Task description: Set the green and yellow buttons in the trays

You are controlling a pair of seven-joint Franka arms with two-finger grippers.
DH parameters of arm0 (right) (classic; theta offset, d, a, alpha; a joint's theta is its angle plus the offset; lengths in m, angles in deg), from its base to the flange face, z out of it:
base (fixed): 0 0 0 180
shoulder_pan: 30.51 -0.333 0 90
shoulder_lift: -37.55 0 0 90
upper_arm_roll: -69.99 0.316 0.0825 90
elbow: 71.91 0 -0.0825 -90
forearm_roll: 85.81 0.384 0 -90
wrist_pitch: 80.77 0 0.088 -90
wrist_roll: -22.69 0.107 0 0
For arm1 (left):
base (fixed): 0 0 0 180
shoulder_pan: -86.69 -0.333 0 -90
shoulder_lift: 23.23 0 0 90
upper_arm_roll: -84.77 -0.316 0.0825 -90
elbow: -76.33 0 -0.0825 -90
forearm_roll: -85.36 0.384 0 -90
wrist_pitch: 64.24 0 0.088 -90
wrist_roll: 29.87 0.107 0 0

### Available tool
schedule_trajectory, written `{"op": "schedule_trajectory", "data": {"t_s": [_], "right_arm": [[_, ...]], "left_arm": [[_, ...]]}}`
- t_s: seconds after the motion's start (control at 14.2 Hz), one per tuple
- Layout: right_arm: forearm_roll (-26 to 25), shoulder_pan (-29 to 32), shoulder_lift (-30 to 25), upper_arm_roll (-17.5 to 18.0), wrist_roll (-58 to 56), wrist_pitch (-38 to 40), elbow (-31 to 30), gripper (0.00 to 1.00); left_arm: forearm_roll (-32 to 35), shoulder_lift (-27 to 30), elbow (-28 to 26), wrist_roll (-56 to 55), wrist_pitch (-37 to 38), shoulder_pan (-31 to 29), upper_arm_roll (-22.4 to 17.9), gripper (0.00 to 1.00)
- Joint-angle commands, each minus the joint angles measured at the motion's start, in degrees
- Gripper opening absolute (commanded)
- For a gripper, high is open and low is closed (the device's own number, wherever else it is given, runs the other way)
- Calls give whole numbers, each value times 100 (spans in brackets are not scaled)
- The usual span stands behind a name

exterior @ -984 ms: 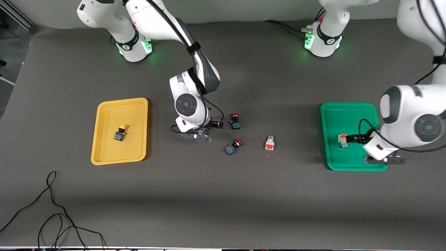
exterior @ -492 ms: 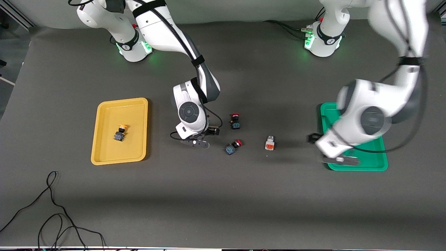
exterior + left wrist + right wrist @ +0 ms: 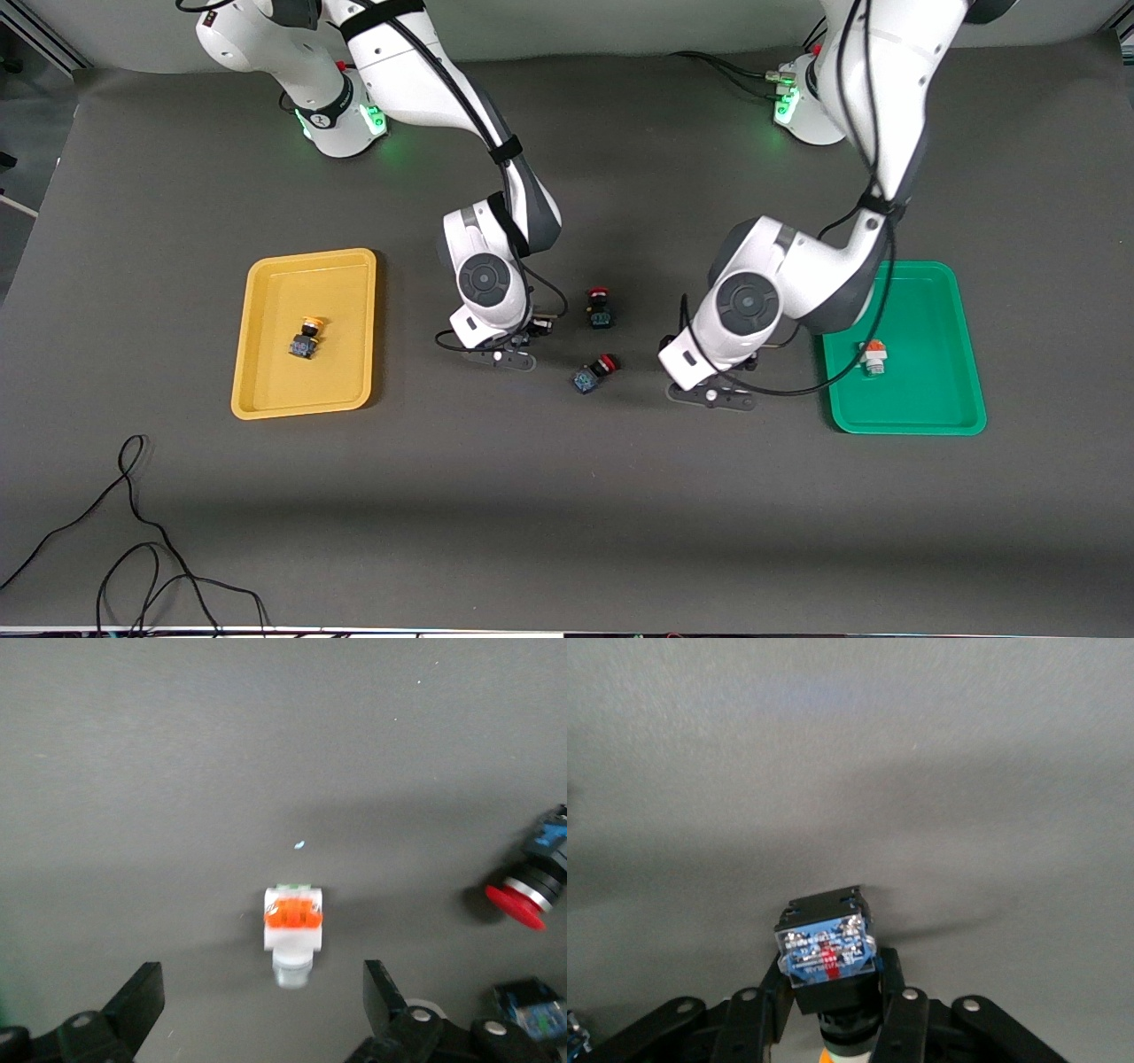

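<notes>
Right wrist view shows jaws clenched on yellow button (image 3: 829, 961); left jaws released over, seemingly, green button (image 3: 292, 928)

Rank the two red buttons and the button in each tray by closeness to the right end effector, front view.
From the right end effector, shut on a yellow button:
1. Nearer red button and farther red button, mid-table: too close to call.
2. Second yellow button in the yellow tray, right arm's end.
3. White button in the green tray, left arm's end.
</notes>
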Motion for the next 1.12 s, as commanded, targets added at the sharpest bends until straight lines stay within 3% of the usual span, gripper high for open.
{"op": "schedule_trajectory", "data": {"t_s": [0.0,0.21,0.35,0.42,0.56,0.77,0.91,1.05], "right_arm": [[113,2,-521,-701,-997,627,-134,0],[148,448,-1171,-1669,-2334,2399,234,0],[122,818,-1506,-2161,-3229,3037,105,0],[122,907,-1525,-2433,-3878,3048,-183,0],[130,934,-1464,-2804,-4742,2463,-955,0],[244,873,-1481,-2779,-5351,654,-2371,0],[717,846,-1394,-2595,-5361,306,-2646,0],[842,828,-1341,-2524,-5283,323,-2647,0]], "left_arm": [[18,-485,212,-77,-405,32,-72,100],[9,-618,194,-86,-477,94,-72,96],[9,-592,203,-409,-407,120,-72,54],[18,-575,194,-559,-381,146,-72,42],[9,-575,185,-666,-354,199,-72,30],[9,-566,194,-824,-187,208,-54,25],[0,-487,220,-851,-13,199,-46,24],[-236,-181,352,-798,505,129,-37,23]]}}
